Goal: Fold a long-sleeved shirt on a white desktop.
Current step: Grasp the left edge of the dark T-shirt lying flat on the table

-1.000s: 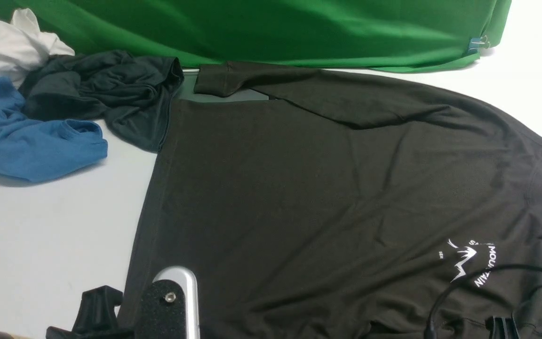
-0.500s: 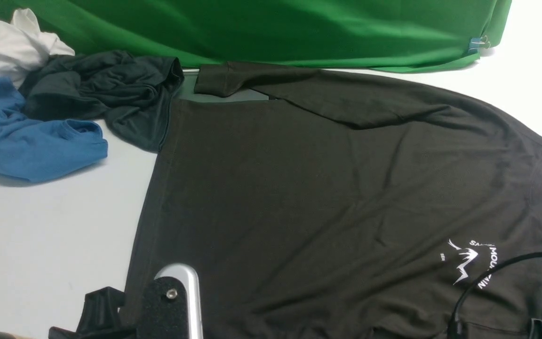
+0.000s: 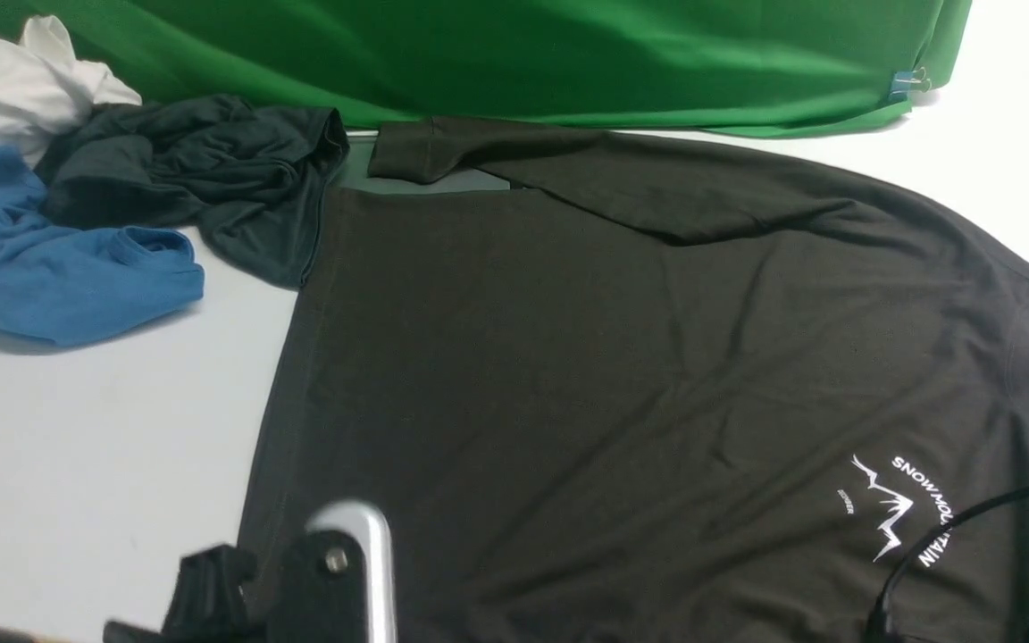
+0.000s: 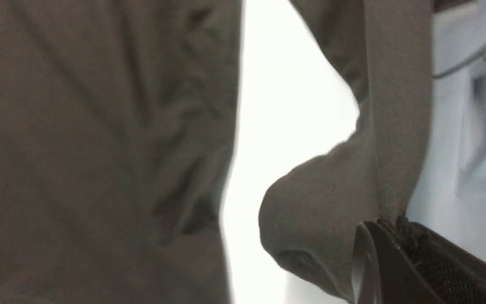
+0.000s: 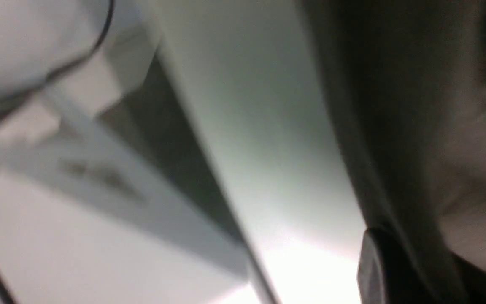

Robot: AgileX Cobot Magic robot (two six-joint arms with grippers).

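A white counter (image 3: 77, 446) is seen beneath everything, and a change is noted at the bottom right of the front view. The logo (image 3: 894, 509), crumpled a moment ago, is now spread so its lettering can be read, and the black cable (image 3: 952, 527) has slid to the right. The near sleeve of the long-sleeved shirt (image 3: 613, 375) is judged to be drawn taut, flattened ahead of a first fold.

At the bottom left, the left arm (image 3: 336, 572) is leaned over the hem's corner and has shifted slightly rightward. In its wrist view the left gripper (image 4: 384, 226) is shown clamped on a pinch of the shirt's cloth. The right gripper (image 5: 378, 253) is closed too. Dark cloth is seen running into it through heavy blur, so a hold on the shirt seems likely.

Farther up, the shirt's body is laid across the centre, with one sleeve (image 3: 443, 147) folded over the grey hatch (image 3: 416, 181) at the top. At the upper left a black-grey garment (image 3: 211, 170), a blue garment (image 3: 59, 277) and a white cloth (image 3: 14, 80) are heaped, with a green backdrop (image 3: 523, 54) hung behind.
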